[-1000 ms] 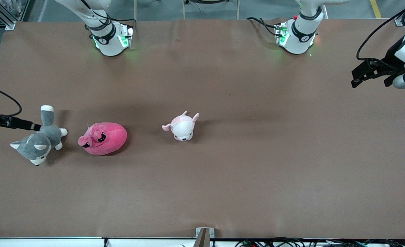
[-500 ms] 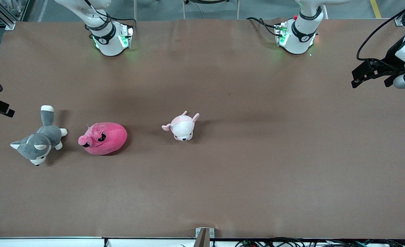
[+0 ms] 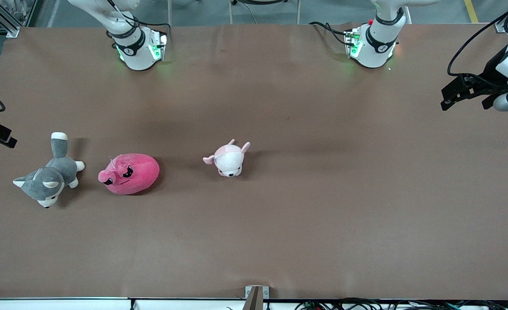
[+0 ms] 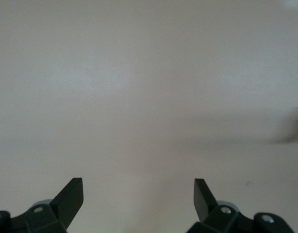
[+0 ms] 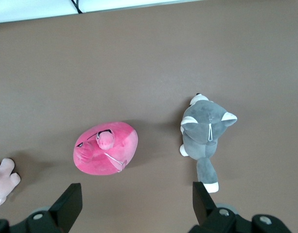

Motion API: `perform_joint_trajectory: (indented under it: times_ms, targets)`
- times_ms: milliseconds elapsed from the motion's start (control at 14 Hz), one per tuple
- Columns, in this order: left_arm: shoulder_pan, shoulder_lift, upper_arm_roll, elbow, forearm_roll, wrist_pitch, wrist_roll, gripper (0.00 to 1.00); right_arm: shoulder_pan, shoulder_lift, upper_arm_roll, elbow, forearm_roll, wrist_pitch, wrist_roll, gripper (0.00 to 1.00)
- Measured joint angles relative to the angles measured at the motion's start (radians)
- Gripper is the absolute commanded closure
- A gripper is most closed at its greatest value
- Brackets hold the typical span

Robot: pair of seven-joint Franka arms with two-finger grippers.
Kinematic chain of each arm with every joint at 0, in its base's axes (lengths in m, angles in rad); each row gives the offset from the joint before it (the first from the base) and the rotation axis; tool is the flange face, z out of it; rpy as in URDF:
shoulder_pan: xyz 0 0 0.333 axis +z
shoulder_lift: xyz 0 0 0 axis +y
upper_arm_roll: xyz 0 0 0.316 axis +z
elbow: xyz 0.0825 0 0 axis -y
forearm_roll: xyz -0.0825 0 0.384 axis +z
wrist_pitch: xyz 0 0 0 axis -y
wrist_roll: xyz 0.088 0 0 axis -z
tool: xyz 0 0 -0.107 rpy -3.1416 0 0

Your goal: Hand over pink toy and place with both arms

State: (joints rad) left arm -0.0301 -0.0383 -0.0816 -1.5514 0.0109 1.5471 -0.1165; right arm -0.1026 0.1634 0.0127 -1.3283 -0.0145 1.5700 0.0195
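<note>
At the right arm's end of the desk [image 3: 280, 241], the right tool [image 5: 136, 206] hangs with jaws wide above the grey plush [image 3: 47, 177] and the pink toy [image 3: 130, 174], which lie side by side. Next comes the pale plush [image 3: 228, 158]. The left tool [image 4: 138, 204] waits wide, over bare desk.

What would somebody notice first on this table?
Probably the bright pink toy with angry eyes, lying toward the right arm's end of the table. A gray plush lies beside it, nearer that end, and a small pale pink plush lies toward the middle.
</note>
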Motion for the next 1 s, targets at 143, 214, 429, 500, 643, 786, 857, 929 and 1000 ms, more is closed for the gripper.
perform_joint_trajectory:
  times_ms: [143,214,429,500,643,786,857,929,1000]
  targets:
    - [0.001,0.000,0.001,0.000,-0.015,0.000,0.000,0.00,0.001,-0.033,-0.001,-0.027,-0.002,0.008,0.000,0.00]
    - [0.003,0.000,0.002,0.000,-0.031,0.000,-0.001,0.00,0.001,-0.049,-0.003,-0.041,-0.002,0.005,0.000,0.00]
    - [0.005,0.000,0.007,0.000,-0.045,0.000,-0.001,0.00,0.001,-0.098,-0.007,-0.093,-0.002,-0.008,-0.004,0.00]
    - [0.005,0.000,0.007,0.000,-0.045,0.000,-0.002,0.00,0.001,-0.125,-0.008,-0.129,-0.002,-0.003,-0.005,0.00]
    - [0.005,0.000,0.007,-0.001,-0.045,0.000,-0.009,0.00,0.001,-0.199,-0.008,-0.233,-0.002,0.036,-0.006,0.00]
    - [0.004,0.000,0.006,-0.001,-0.045,0.000,-0.022,0.00,0.001,-0.267,-0.008,-0.326,-0.002,0.064,-0.006,0.00]
    - [0.004,0.000,0.006,-0.001,-0.045,0.000,-0.024,0.00,0.001,-0.288,-0.008,-0.352,-0.002,0.068,-0.010,0.00]
    - [0.004,0.000,0.006,-0.001,-0.045,0.000,-0.024,0.00,0.001,-0.299,-0.008,-0.367,-0.002,0.068,-0.018,0.00]
    - [0.004,0.000,0.006,-0.001,-0.045,0.000,-0.024,0.00,0.001,-0.304,-0.008,-0.374,-0.002,0.068,-0.031,0.00]
